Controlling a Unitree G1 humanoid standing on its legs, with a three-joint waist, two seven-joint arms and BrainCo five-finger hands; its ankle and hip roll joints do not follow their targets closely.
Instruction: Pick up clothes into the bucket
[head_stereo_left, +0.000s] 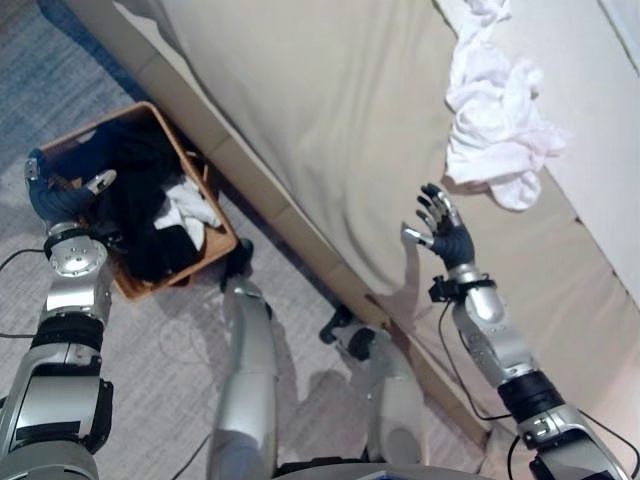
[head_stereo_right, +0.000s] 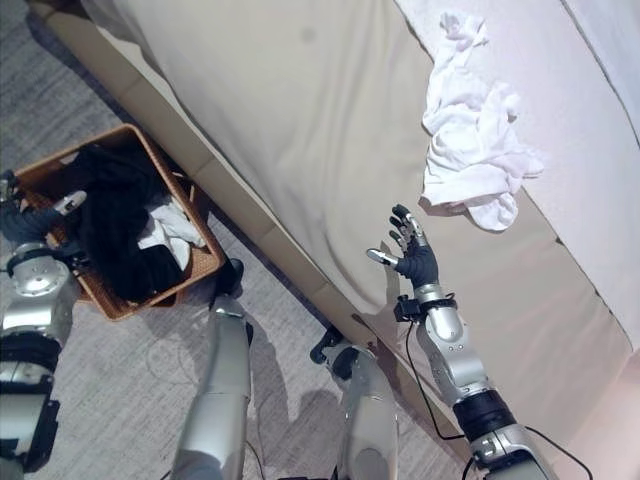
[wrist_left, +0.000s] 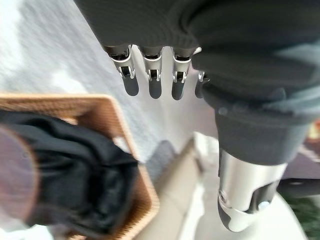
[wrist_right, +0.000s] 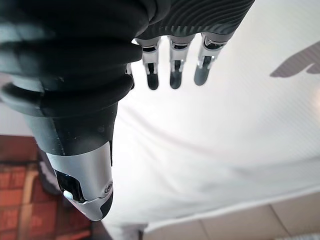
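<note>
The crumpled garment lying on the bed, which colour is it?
White; the crumpled garment shows best in the right eye view.

Count: one wicker basket (head_stereo_left: 215, 262) on the floor; one white garment (head_stereo_left: 497, 125) on the bed (head_stereo_left: 330, 120); dark clothes (head_stereo_left: 150, 215) and one white piece (head_stereo_left: 190, 208) inside the basket.

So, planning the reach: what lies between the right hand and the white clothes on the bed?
Only bare beige sheet, in both eye views, between right hand and white clothes.
</note>
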